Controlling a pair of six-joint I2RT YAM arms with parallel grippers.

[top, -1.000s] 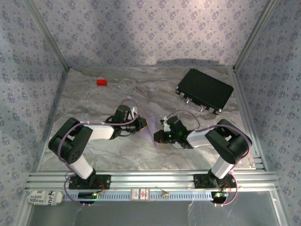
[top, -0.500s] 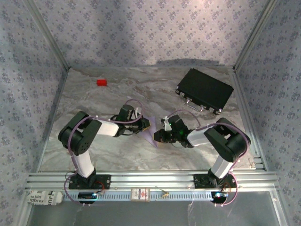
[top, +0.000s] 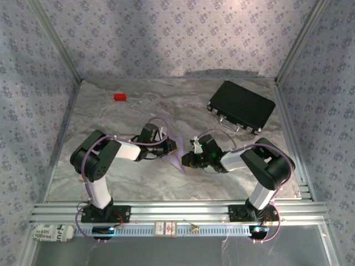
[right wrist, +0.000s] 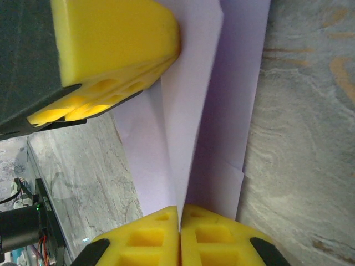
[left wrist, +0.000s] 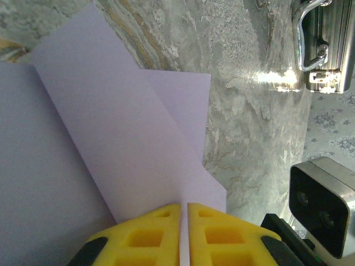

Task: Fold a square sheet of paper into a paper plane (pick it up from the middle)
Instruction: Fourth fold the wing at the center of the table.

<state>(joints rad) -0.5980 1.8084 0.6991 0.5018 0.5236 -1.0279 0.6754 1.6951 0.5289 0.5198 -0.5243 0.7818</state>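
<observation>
While I am holding from both sides, left gripper (left wrist: 184, 213): clamping its pads on the paper (left wrist: 111, 127) at one folded edge.
right gripper (right wrist: 179, 213): pinching the same paper's other end, jaws closed on it.
paper: between them at the middle of the table (top: 138, 183), partly folded; I cannot tell if it is touching.
risk: I am judging that pulling apart is risking a tear, and uneven pinching a slip or skewed crease.
count: two grippers, one paper, one case (top: 242, 106), one block (top: 120, 97).

left arm (top: 102, 160) — elbow swung inward | left gripper (top: 173, 147) — nudged right
</observation>
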